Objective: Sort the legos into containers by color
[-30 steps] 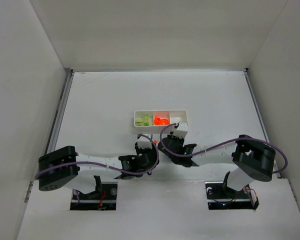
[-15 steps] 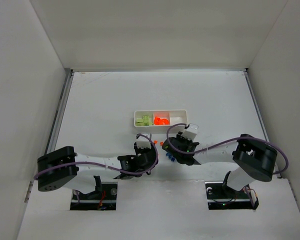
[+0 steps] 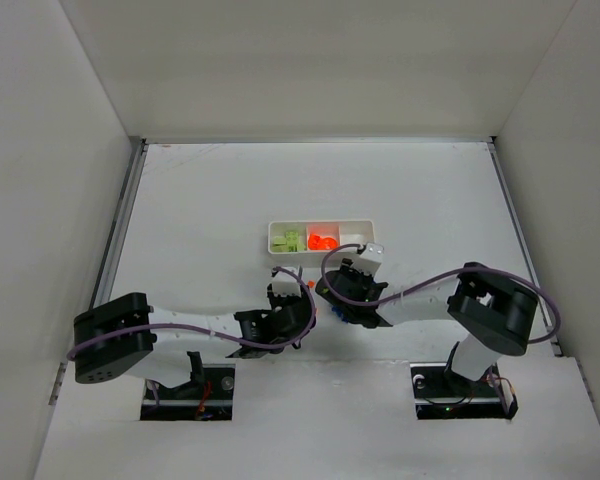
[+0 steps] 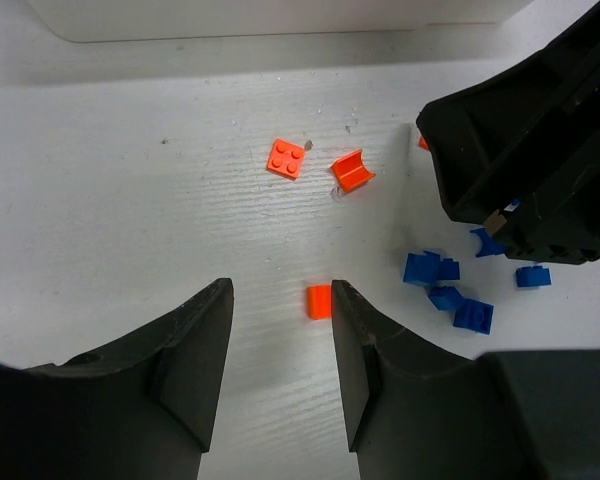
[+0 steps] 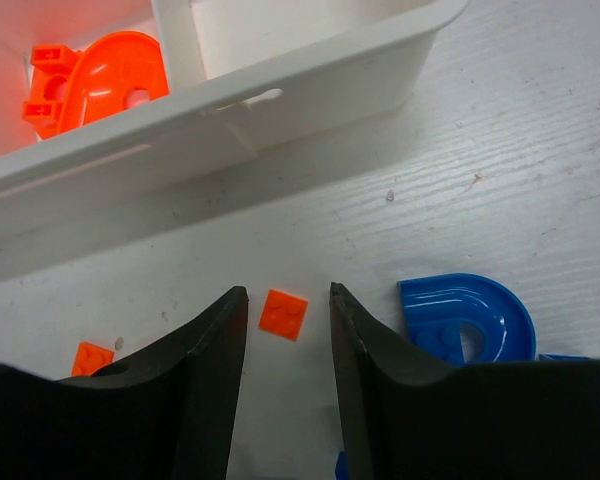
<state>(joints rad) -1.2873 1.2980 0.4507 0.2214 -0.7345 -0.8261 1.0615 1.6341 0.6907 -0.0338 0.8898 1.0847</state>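
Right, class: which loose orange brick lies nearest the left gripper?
The small plain orange brick inside the open left gripper; the studded square and arched piece lie farther off.

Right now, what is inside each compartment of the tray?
The tray holds green legos in its left compartment and orange legos in the middle. The right compartment shows only white floor, though the right arm covers its near corner.

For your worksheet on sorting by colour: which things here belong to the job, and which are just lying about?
Belong: long white plastic three-compartment tray; lime green bricks in its left compartment; orange pieces in the middle one; loose orange bricks on the table; loose blue bricks; blue plastic arch.
Not the job's: purple cables; white side walls.
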